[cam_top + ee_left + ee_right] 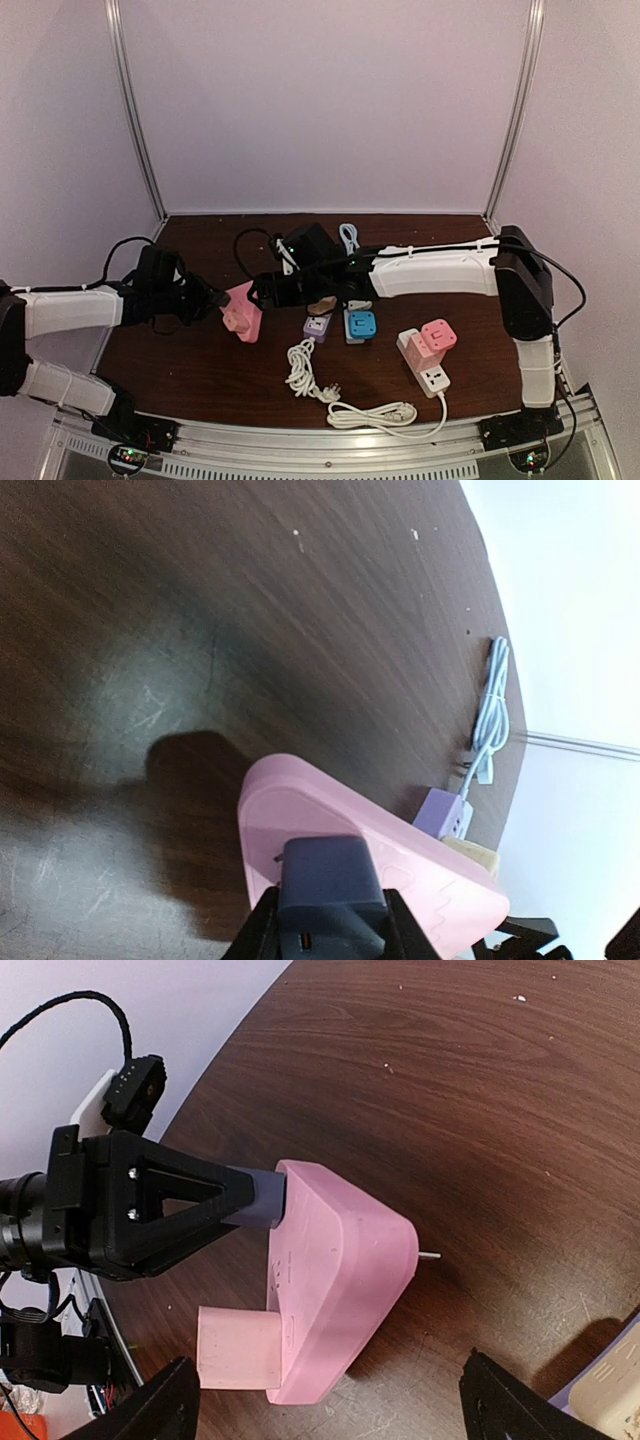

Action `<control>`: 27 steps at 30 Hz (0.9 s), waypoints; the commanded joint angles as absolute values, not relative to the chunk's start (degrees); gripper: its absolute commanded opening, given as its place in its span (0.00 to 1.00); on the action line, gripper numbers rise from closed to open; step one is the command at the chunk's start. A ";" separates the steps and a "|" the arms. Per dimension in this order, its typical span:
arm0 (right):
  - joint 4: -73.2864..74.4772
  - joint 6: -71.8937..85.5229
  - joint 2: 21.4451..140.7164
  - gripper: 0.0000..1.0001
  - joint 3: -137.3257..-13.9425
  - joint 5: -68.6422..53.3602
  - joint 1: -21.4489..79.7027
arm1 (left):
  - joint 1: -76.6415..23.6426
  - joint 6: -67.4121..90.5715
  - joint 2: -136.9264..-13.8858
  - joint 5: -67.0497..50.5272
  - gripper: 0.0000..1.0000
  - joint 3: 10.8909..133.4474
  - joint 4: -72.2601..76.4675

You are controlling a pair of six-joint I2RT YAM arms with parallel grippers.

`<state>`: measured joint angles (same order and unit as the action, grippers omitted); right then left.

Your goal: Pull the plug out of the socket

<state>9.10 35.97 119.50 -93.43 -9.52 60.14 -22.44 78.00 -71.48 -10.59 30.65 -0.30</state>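
Observation:
A pink wedge-shaped socket (pixel 242 313) is held up over the brown table left of centre. A dark blue plug (pixel 330 888) sits in its face, and a pink block plug (pixel 238 1350) sits beside it. My left gripper (pixel 330 925) is shut on the dark blue plug, with one finger on each side of it. It also shows in the right wrist view (pixel 150 1210) and the top view (pixel 212 300). My right gripper (pixel 328 1380) is open wide just above the socket (pixel 345 1280), with its fingers clear of both sides. In the top view it (pixel 268 290) is at the socket's right.
A purple adapter (pixel 317 327) and a blue adapter (pixel 360 324) lie right of the socket. A white power strip with a pink adapter (pixel 432 350) and a white coiled cable (pixel 330 395) lie nearer. A light blue cable (pixel 349 237) lies at the back.

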 commanded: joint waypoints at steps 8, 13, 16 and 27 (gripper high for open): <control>5.14 39.98 121.09 0.75 -95.12 -13.79 60.96 | -21.97 82.19 -66.97 -14.38 0.00 28.48 14.68; 4.90 38.88 121.74 0.71 -96.88 -11.61 61.00 | -21.97 82.60 -65.44 -15.03 0.00 28.66 14.57; 3.27 38.93 121.52 0.70 -97.08 -10.01 60.99 | -21.97 82.56 -64.75 -15.12 0.00 28.74 14.00; 0.15 39.16 121.04 0.47 -97.95 -6.86 60.96 | -21.98 83.77 -63.53 -15.42 0.00 27.69 15.43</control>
<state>2.15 39.38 121.43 -95.64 -9.76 60.66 -22.44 82.61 -65.12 -14.20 27.66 9.19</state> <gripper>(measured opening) 0.534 0.254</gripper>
